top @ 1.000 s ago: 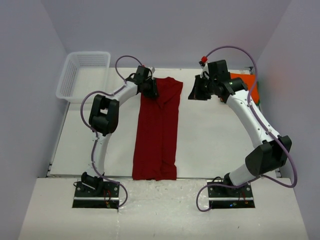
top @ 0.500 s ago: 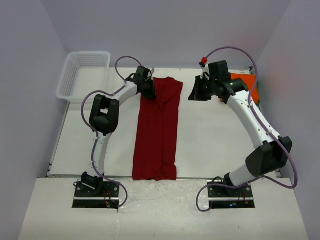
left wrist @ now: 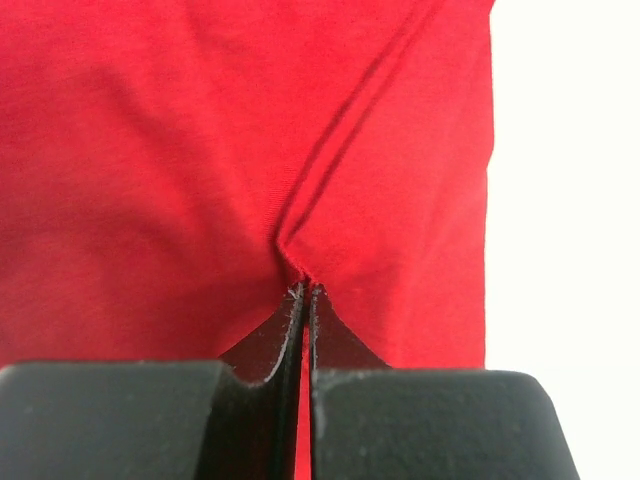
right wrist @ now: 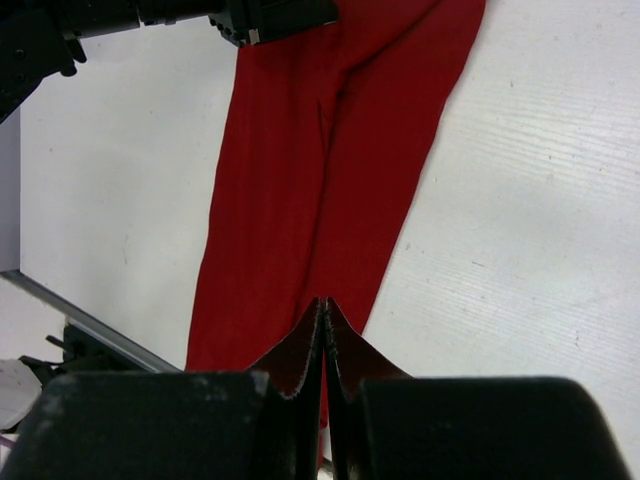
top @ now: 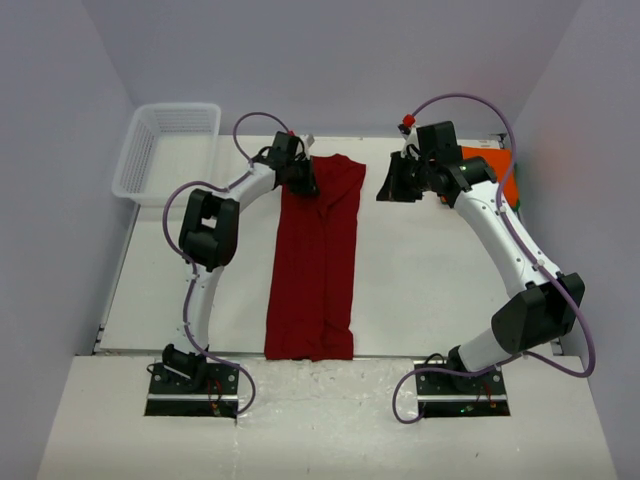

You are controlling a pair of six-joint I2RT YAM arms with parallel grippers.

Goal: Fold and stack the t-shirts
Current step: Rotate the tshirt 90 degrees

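Since a second ago the left fingers (top: 300, 180) have closed; the arms hardly move otherwise.

Top view: the dark red t-shirt (top: 318, 260) lies as a long folded strip on the tabletop (top: 420, 290), from 12 to 6 o'clock. The left fingers are on its 11 o'clock corner. The right fingers (top: 393, 186) hang beside its 1 o'clock corner, apart from it. The orange t-shirt (top: 484, 156) lies at 2 o'clock.

Left wrist view: the fingers (left wrist: 265, 360) are pressed together, pinching a small fold of red cloth.

Right wrist view: the fingers (right wrist: 296, 365) are pressed together and hold nothing.
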